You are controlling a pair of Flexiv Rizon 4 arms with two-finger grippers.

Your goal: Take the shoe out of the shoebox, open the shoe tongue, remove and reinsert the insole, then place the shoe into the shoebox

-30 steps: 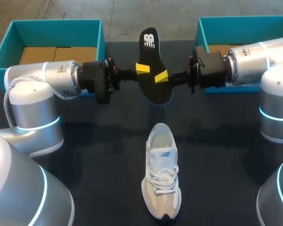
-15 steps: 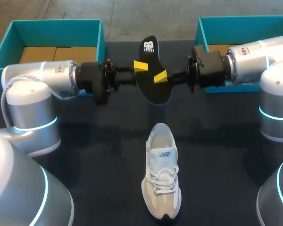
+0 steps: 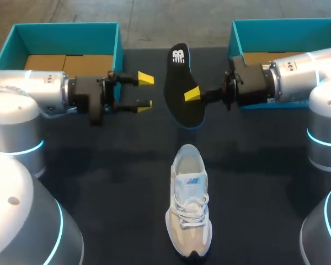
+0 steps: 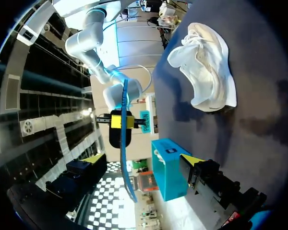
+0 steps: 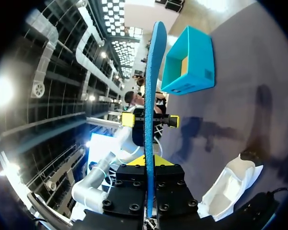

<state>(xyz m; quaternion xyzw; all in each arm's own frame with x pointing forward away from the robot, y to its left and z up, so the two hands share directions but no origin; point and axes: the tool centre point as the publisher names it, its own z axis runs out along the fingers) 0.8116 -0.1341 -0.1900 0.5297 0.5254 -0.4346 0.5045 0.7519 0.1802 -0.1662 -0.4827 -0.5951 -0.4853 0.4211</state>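
1. Your right gripper (image 3: 192, 95) is closed on the insole (image 3: 183, 83). In the head view one yellow tip shows on the printed face. In the right wrist view the insole stands edge-on between both fingers.
2. Your left gripper (image 3: 144, 91) holds nothing. Its two yellow tips stand wide apart, and it is to the left of the insole without touching it.
3. You have one insole, black with a blue edge. It hangs in the air above the dark table (image 3: 99, 182), between the two grippers and beyond the shoe (image 3: 189, 210). The end with the white print points to the far edge.
4. You have one shoe, white and beige. It stands on its sole in the middle of the table, with the toe towards the near edge and the opening towards the insole. It is outside both boxes and no gripper touches it.
5. You have two teal boxes, both open. The left shoebox (image 3: 66, 47) is at the far left and the right shoebox (image 3: 287, 33) is at the far right. Each one has brown cardboard (image 3: 49, 63) inside. Your right arm passes in front of the right one.
6. Compared with one second ago:
   - Both grippers pinched the insole from two sides then; now only the right one holds it.
   - The left gripper has opened and pulled back to the left.
   - The insole has shifted a little to the right.
   - The shoe and both boxes have not moved.
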